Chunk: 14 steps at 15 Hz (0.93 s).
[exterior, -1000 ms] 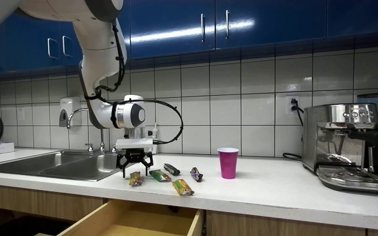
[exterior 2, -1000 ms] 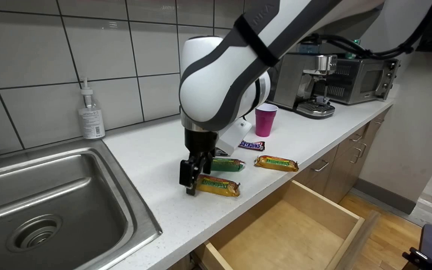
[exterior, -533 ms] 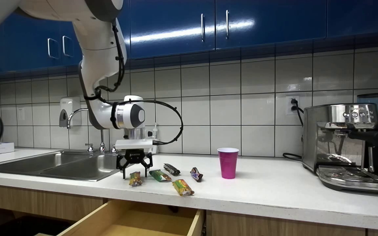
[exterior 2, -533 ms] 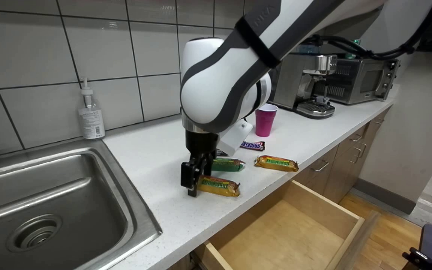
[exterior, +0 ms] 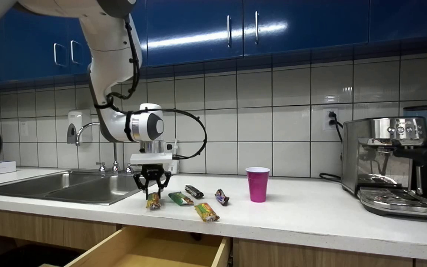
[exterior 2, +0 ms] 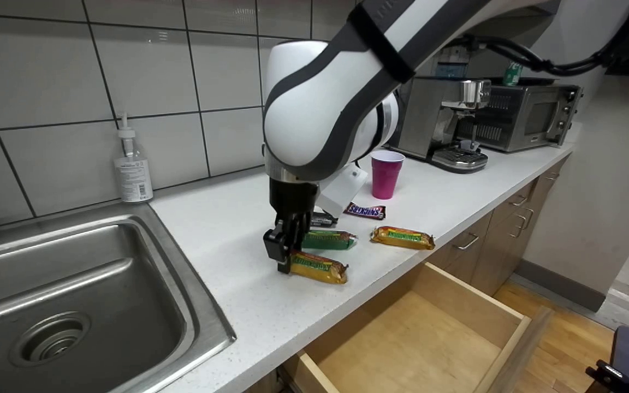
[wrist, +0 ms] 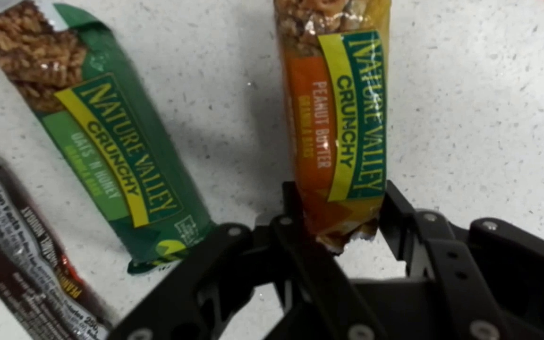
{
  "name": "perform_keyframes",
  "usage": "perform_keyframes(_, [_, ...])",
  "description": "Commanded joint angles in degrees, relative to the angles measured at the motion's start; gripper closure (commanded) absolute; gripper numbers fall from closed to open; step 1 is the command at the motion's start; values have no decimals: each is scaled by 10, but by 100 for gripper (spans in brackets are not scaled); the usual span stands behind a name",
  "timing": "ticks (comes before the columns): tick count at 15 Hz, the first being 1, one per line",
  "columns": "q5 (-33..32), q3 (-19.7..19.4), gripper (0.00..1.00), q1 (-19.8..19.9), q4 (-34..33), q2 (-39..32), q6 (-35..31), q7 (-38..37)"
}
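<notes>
In an exterior view, the jaws stand over one end of the peanut butter bar (exterior: 153, 202), with the green bar (exterior: 180, 198) beside them. In an exterior view, this bar's free end points from the jaws toward the pulled-out drawer (exterior 2: 418, 327). In the wrist view, the jaws pinch the near end (its long axis runs across their closing direction); whether it touches the tabletop (wrist: 465, 118), I cannot tell.

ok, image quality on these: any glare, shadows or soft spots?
In an exterior view: long bright glare streak across the blue cabinets. In both exterior views: small reflections on the wall tiles. Wrist view: shiny highlights on the peanut butter bar, soft shadow on the counter beside it; smallest print on the dark wrapper is blurry.
</notes>
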<state>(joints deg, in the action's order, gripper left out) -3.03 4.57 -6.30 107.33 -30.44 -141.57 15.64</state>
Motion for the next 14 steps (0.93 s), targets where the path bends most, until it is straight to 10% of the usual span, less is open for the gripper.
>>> perform_keyframes(1, [-9,6,82,8,19,43,12,-12])
perform_keyframes(14, [-9,3,82,-1,135,168,19,-72])
